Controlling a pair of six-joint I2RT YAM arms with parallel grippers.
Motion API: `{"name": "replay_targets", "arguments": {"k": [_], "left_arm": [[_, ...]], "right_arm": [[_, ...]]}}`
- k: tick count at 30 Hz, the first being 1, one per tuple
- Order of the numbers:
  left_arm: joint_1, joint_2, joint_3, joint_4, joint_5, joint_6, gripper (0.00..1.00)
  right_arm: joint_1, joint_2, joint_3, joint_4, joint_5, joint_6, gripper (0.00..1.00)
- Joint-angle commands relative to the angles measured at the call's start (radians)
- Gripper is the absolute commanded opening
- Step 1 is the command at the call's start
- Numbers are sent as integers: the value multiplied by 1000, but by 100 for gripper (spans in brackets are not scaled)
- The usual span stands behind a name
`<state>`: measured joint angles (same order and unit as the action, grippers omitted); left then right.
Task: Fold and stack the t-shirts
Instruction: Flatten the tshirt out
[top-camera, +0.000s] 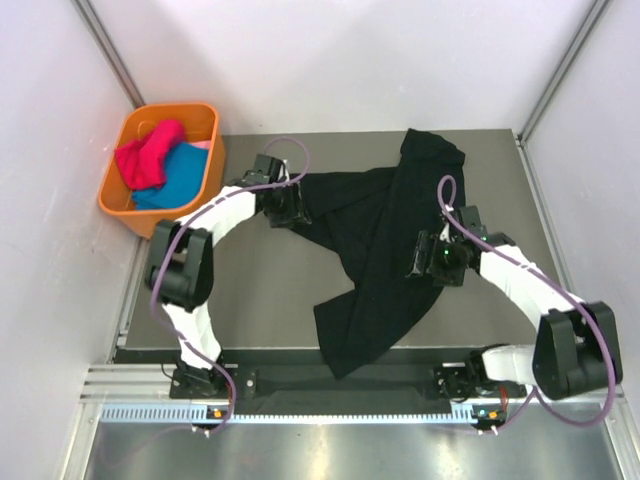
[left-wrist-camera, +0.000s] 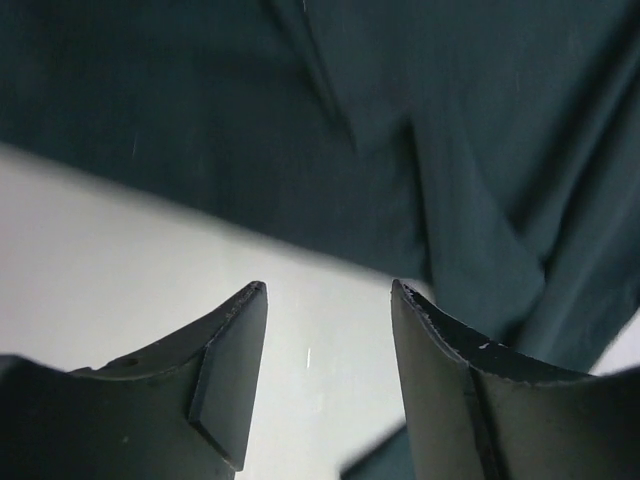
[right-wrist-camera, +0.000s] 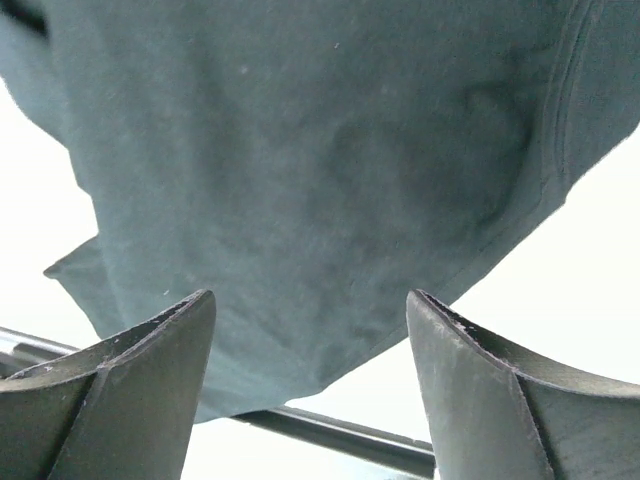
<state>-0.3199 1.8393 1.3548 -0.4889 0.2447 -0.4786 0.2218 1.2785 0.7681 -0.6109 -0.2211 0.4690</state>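
Black, and far from folded: leaves the black t-shirt (top-camera: 375, 250) sprawled in a twisted heap on the table (top-camera: 260, 290), to the right of the orange basket (top-camera: 120, 195). No fold made, no stack begun, by the look of it. Still to be taken out: pink t-shirt (top-camera: 150, 155) and teal t-shirt (top-camera: 180, 185), bundled inside the basket.

Seen from overhead only: left gripper (top-camera: 295, 210) at the shirt's basket-side edge, right gripper (top-camera: 422, 258) over its far side.

Seen from the wrists only: both sets of jaws spread, pinching nothing, cloth just ahead.
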Motion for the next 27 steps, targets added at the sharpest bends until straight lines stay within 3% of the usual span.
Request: {"name": "replay_targets", "arguments": {"k": [1,9,15,19,20,21,24,27], "left_arm": [[1,89,81,123,30,-51,57],[1,276,196,185,27,-112,57],[1,342,242,216,54,-144,43],[1,347,236,219,62,-152,40],[1,339,236,217,61,-149,35],[1,333,233,219,54,-144,20],[2,302,237,228,39,-144,0],[2,264,262,280,12,-141,0]], "right_arm": [[-9,-91,-26,60,-29,45,77],[-44,-74,2,33,-38,22,77],[-56,-36,30,43,-38,14,77],[-56,-5,36,62,-49,19,77],[-56,1,36,65,-50,19,77],[-56,7,36,66,-52,19,77],[-55,24,39,72,-55,13,77],[-55,36,37,76,-61,11,77]]}}
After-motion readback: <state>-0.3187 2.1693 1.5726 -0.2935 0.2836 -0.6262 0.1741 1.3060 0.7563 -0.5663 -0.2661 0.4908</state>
